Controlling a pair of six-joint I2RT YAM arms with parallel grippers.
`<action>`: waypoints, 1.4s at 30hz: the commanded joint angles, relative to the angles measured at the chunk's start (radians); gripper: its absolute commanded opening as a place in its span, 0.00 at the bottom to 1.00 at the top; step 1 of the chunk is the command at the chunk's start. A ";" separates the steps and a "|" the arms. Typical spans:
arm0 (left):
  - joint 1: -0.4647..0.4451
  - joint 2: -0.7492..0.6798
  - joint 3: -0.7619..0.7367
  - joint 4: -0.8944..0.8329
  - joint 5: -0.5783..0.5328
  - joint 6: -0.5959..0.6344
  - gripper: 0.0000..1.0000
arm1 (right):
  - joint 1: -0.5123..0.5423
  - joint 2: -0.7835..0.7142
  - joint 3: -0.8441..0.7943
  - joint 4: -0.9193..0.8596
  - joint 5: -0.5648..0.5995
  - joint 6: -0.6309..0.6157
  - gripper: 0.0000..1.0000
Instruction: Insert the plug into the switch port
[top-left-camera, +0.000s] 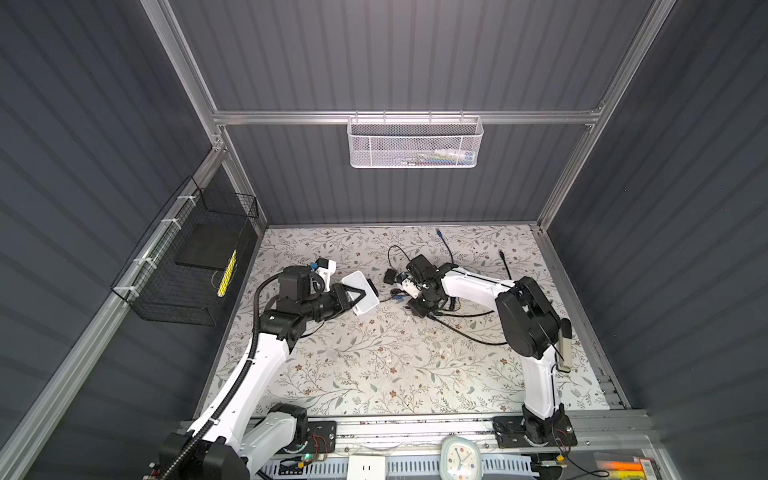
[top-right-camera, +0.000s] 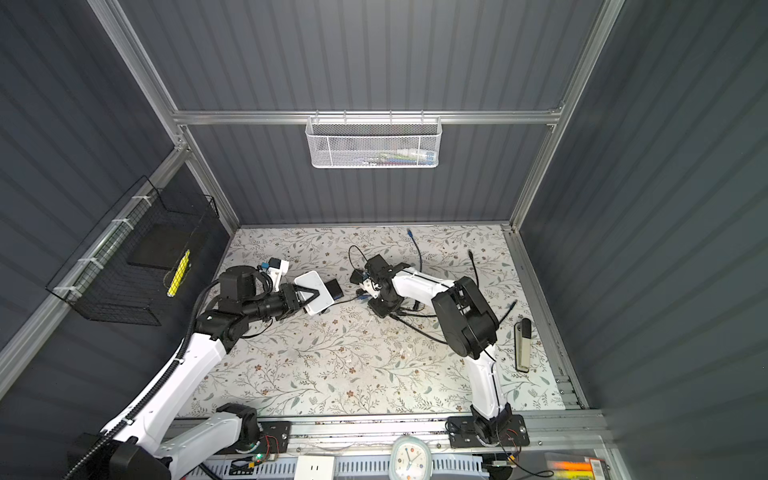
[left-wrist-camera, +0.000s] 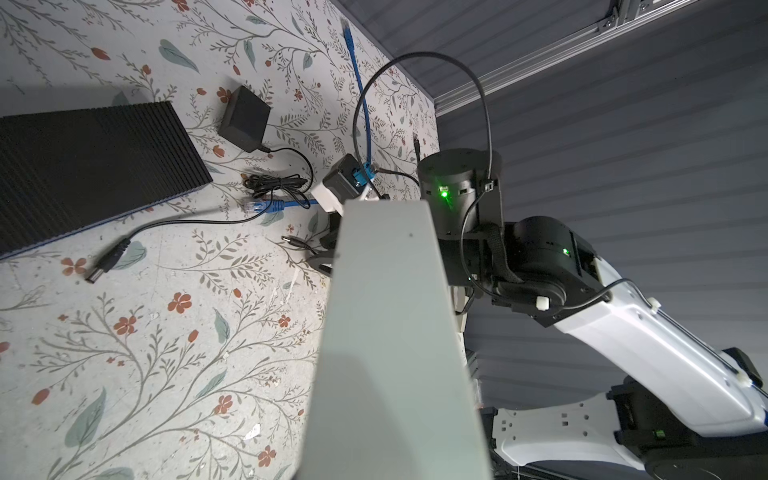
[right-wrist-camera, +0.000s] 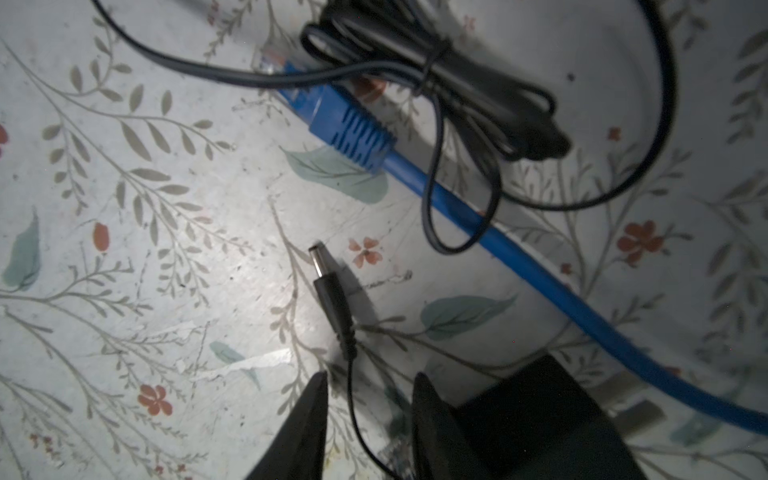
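My left gripper (top-left-camera: 359, 296) is shut on the white switch box (top-left-camera: 360, 281), holding it tilted above the table; the box fills the left wrist view (left-wrist-camera: 395, 311) and hides the fingers there. No port shows in any view. Two plugs lie by my right gripper (right-wrist-camera: 370, 376), which is open and low over the table. A black barrel plug (right-wrist-camera: 328, 282) lies just ahead of its fingertips, with its thin cable running between the fingers without touching them. A blue network plug (right-wrist-camera: 345, 124) lies further on.
A black ribbed box (left-wrist-camera: 83, 166) lies on the table beside the white box. A black adapter (left-wrist-camera: 244, 118), a coiled black cord (right-wrist-camera: 457, 70) and a second barrel plug (left-wrist-camera: 95, 272) lie around. Another black block (right-wrist-camera: 540, 424) sits against a right finger. A grey bar (top-right-camera: 522, 345) lies far right.
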 joint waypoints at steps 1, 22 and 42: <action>0.008 -0.013 0.009 -0.006 0.007 0.023 0.00 | -0.003 0.023 0.003 -0.026 0.007 -0.014 0.35; 0.017 -0.020 0.042 -0.071 -0.017 0.044 0.00 | -0.042 -0.067 -0.014 0.053 -0.012 -0.111 0.03; 0.018 0.019 0.056 -0.028 0.007 0.034 0.00 | -0.112 -0.348 -0.302 0.130 0.012 0.115 0.00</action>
